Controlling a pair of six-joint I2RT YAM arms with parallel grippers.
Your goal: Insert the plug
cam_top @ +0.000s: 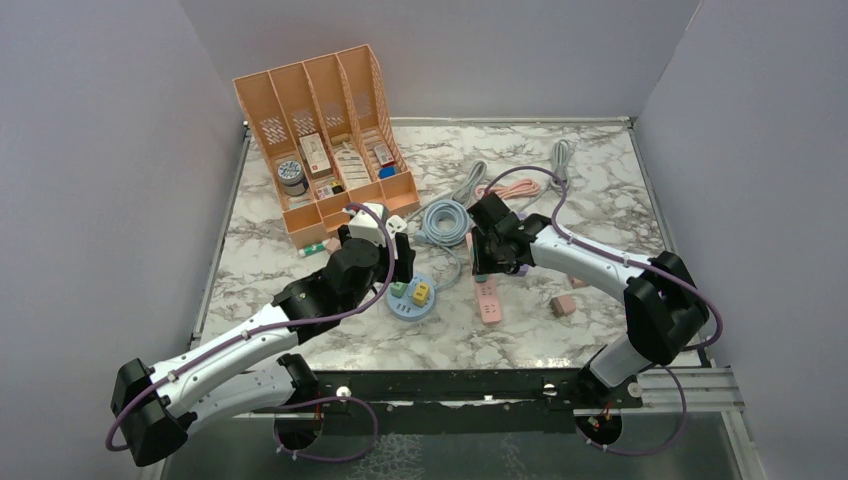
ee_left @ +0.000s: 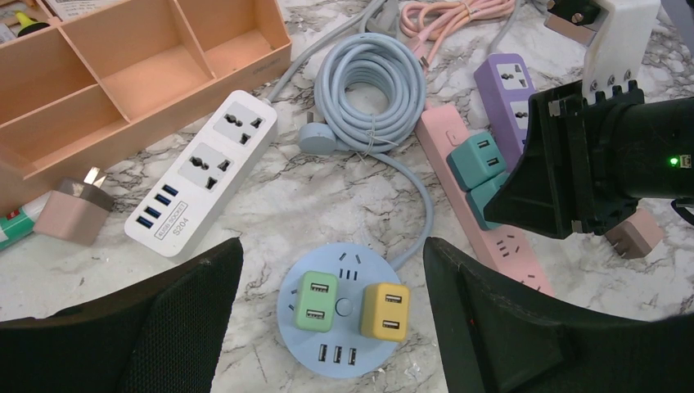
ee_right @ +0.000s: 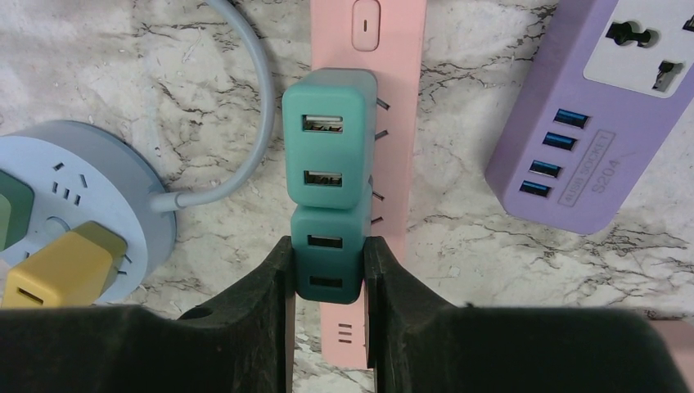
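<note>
Presently the right gripper (ee_right: 327, 246) is closed almost all the way, its two fingers (ee_right: 250, 319) pinching the sides of a dark teal plug (ee_right: 327, 274). The plug sits squarely between them with its USB face up toward the wrist camera. It stands on the pink strip (ee_right: 393, 90), which runs straight ahead beneath the gripper. Whether its prongs are fully seated cannot be told. Just beyond the fingertips, touching the held plug, a lighter teal plug (ee_right: 327, 147) sits on the same strip. Farther out, a purple strip (ee_right: 589, 123) lies ahead to the gripper's right. To its left is a round blue hub (ee_right: 90, 188) carrying a yellow plug (ee_right: 61, 266). The left gripper (ee_left: 331, 250) hangs wide open and empty over that hub, with a green plug (ee_left: 315, 301) and the yellow one below the gap between its fingers.
</note>
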